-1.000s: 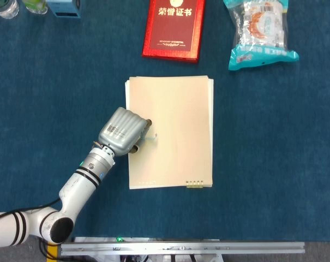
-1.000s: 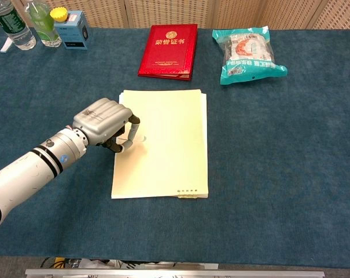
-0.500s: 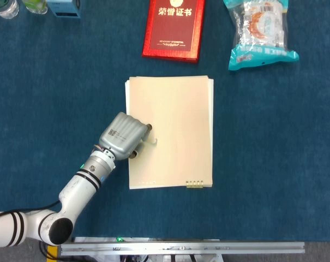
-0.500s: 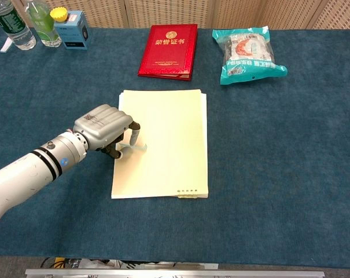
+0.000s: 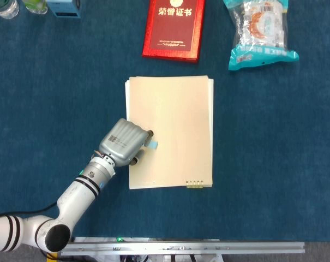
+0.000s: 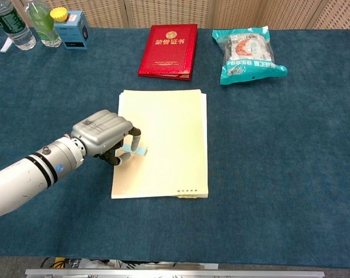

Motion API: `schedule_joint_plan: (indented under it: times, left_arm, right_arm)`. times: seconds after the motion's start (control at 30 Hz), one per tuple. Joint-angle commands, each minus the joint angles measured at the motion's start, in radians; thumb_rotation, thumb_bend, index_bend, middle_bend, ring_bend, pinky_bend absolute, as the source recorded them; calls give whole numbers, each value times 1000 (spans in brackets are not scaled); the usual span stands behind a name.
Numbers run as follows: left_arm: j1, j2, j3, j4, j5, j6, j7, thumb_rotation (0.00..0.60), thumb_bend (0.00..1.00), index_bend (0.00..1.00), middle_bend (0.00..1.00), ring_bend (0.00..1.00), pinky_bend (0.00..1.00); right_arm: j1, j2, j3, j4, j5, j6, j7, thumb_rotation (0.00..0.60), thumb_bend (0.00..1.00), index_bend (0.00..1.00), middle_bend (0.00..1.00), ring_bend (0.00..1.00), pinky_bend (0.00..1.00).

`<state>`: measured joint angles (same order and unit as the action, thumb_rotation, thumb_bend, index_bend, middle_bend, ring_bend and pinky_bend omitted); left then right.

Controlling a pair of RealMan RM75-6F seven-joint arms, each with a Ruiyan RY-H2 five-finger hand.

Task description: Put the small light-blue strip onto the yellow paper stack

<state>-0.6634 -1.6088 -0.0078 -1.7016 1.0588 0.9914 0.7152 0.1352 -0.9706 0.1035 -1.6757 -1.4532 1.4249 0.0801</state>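
The yellow paper stack [image 5: 175, 114] [image 6: 166, 133] lies in the middle of the blue table. My left hand [image 5: 124, 142] [image 6: 102, 134] hovers over the stack's left edge with its fingers curled. It pinches the small light-blue strip [image 5: 153, 144] [image 6: 135, 151] by one end. The strip's free end points right, flat and low over the paper; I cannot tell whether it touches the sheet. My right hand shows in neither view.
A red certificate booklet [image 5: 173, 27] [image 6: 169, 50] lies behind the stack. A teal snack bag [image 5: 261, 31] [image 6: 248, 54] is at the back right. Bottles [image 6: 13, 26] and a small blue box [image 6: 70, 30] stand at the back left.
My left hand has drawn slightly back toward me. The strip, earlier seen edge-on between the fingers, now shows flat and blue over the paper.
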Motion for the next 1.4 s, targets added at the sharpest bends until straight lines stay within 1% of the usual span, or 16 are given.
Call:
schedule_joint_plan:
  times: [0.03, 0.3, 0.63, 0.87, 1.4]
  left_arm:
    - [-1, 3, -2, -8, 1, 2, -12, 600, 403, 447, 1000, 1000, 1000]
    - [-15, 4, 0, -9, -33, -5, -9, 600, 404, 400, 1000, 1000, 1000]
    - [-27, 4, 13, -28, -52, -7, -5, 600, 403, 398, 1000, 1000, 1000]
    - [-39, -8, 9, -15, -72, -10, -7, 600, 403, 391, 1000, 1000, 1000]
    - [-59, -38, 24, -9, -91, -7, 7, 600, 403, 391, 1000, 1000, 1000]
  right_arm:
    - [-1, 1, 0, 0, -1, 1, 0, 600, 89, 155, 262, 119, 225]
    - [-7, 4, -1, -2, 0, 7, 5, 600, 88, 155, 262, 119, 225]
    - [-15, 7, -3, -1, -1, 15, 11, 600, 89, 155, 262, 118, 225]
    - [-21, 11, -3, 1, 1, 18, 15, 600, 88, 155, 262, 119, 225]
    - [-26, 9, -2, 7, 6, 19, 18, 600, 88, 155, 262, 119, 225]
